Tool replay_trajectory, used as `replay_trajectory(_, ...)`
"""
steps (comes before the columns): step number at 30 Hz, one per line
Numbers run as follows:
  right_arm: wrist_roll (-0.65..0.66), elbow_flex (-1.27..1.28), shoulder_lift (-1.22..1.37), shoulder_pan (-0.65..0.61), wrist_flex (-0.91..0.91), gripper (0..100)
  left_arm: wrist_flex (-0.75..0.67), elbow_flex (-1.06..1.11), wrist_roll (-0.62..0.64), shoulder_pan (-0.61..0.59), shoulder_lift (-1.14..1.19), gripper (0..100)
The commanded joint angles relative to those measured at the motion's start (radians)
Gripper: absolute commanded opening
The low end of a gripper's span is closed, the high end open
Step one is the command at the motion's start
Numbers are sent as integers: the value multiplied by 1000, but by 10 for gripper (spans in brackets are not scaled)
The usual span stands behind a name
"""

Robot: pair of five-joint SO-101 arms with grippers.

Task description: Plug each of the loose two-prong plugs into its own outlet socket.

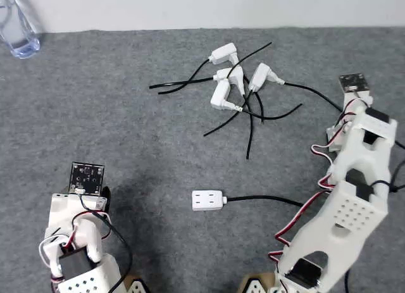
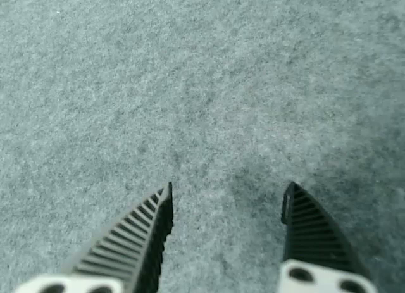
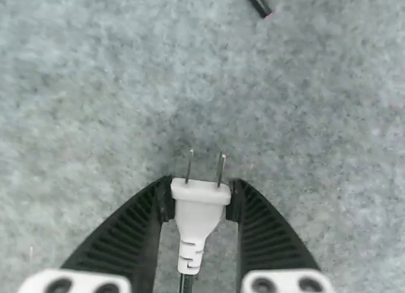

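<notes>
The right gripper (image 3: 199,190) clamps a two-prong plug (image 3: 197,211) by its body, prongs leading; the left gripper (image 2: 228,195) hangs open over carpet. Bring the prongs square to the outlet socket (image 1: 208,200) (mid-table, well apart), then press straight

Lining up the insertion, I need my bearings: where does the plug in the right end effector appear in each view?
Right wrist view: the two-prong plug is clamped in the right end effector, prongs pointing away from the camera.
High view: hidden beneath the right arm, right of the pile of sockets with plugs already in them.
Left wrist view: bare grey carpet ahead of the open left end effector.
Shared landmark: the grey carpet.
</notes>
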Motion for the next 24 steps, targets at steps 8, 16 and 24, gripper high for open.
replay_trajectory(8,-2,-38,-8,-12,73,79,11,-2,5,41,-14,265)
replay_trajectory(16,-2,-41,-12,-12,130,80,11,-2,3,41,-12,265)
replay_trajectory(24,-3,-37,-12,-12,133,192,11,-2,3,38,-12,265)
